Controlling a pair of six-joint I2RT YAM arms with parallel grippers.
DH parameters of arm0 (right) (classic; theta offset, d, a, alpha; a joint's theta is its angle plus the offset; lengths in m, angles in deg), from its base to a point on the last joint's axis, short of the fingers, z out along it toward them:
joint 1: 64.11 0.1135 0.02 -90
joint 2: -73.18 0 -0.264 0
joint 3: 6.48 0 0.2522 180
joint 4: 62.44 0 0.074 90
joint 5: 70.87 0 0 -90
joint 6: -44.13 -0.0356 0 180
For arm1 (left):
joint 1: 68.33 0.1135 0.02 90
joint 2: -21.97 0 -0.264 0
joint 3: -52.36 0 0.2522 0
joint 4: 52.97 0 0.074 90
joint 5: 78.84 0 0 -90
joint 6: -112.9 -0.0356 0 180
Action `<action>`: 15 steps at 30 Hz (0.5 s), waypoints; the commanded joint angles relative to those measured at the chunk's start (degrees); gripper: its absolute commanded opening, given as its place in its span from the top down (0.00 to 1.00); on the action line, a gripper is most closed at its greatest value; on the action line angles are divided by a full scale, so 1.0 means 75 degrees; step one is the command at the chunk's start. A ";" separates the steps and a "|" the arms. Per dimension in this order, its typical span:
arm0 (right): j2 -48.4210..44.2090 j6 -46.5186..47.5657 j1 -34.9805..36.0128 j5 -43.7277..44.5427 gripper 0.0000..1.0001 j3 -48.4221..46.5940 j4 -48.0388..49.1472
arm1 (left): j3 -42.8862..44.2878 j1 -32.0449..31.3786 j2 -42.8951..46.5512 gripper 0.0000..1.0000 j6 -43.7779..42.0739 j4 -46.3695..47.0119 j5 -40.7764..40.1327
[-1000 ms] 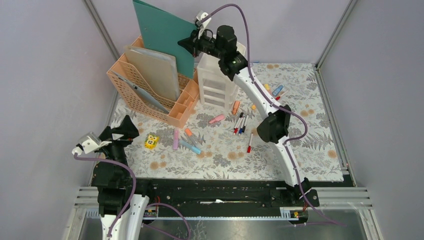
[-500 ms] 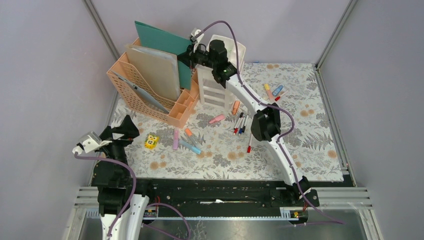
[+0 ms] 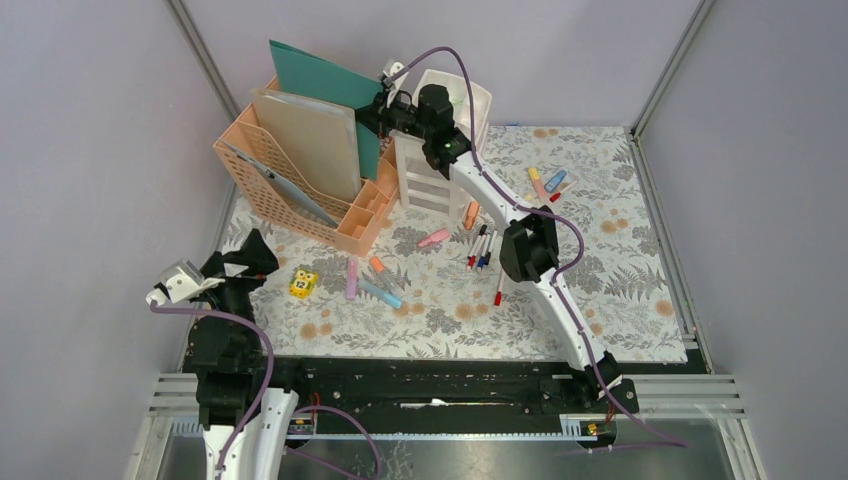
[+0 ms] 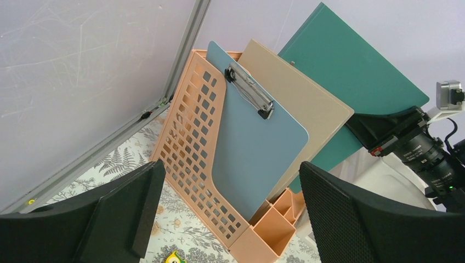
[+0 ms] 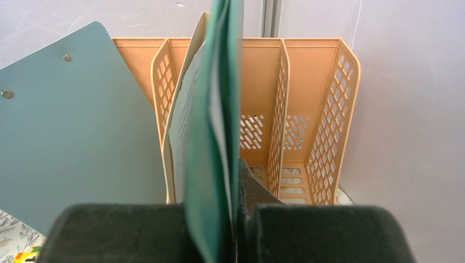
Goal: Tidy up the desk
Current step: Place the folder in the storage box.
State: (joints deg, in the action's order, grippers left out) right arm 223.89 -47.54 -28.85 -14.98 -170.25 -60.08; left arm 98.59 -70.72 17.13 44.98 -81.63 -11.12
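Observation:
The desk (image 3: pixel 620 290) wears a pale fern-and-flower cloth. At its back left stands a peach file rack (image 3: pixel 265 195) holding a blue clipboard (image 4: pixel 257 148) and a beige folder (image 3: pixel 310 140). My right gripper (image 3: pixel 385 105) is shut on a green folder (image 3: pixel 320 75) standing tilted over the rack. In the right wrist view, my right gripper (image 5: pixel 233 219) holds the green folder (image 5: pixel 211 137) in line with the rack's (image 5: pixel 323 137) middle slot, beside the beige folder. My fingers hide its lower edge. My left gripper (image 3: pixel 250 258) hovers open and empty at the desk's near left.
A white drawer unit (image 3: pixel 430 170) stands right of the rack, under my right arm. Pens (image 3: pixel 482 247), highlighters (image 3: pixel 372 283), a pink marker (image 3: pixel 433 238) and a yellow cube (image 3: pixel 304 282) lie mid-desk. More markers (image 3: pixel 548 182) lie at the back right.
My right arm has brought the green folder down, from high above the rack to beside the beige folder. The left arm has not moved.

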 commanded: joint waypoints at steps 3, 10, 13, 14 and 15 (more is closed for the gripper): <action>0.0311 -0.0059 0.0147 -0.0143 1.00 -0.0132 0.0289 | -0.0025 0.0163 -0.0183 0.01 0.0008 0.0378 0.0188; 0.0452 -0.0059 0.0151 -0.0143 1.00 -0.0200 0.0289 | -0.0028 0.0310 -0.0292 0.01 0.0020 0.0417 0.0363; 0.0566 -0.0059 0.0151 -0.0143 1.00 -0.0514 0.0289 | -0.0031 0.0307 -0.0294 0.01 0.0013 0.0422 0.0371; 0.0575 -0.0059 0.0148 -0.0143 1.00 -0.0604 0.0289 | -0.0029 0.0430 -0.0298 0.01 0.0019 0.0427 0.0365; 0.0582 -0.0059 0.0154 -0.0143 1.00 -0.0698 0.0289 | -0.0031 0.0475 -0.0294 0.01 0.0010 0.0422 0.0369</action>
State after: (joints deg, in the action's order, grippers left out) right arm 225.10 -47.71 -28.85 -15.04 -172.37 -60.12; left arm 98.44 -68.67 15.71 44.98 -81.45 -9.59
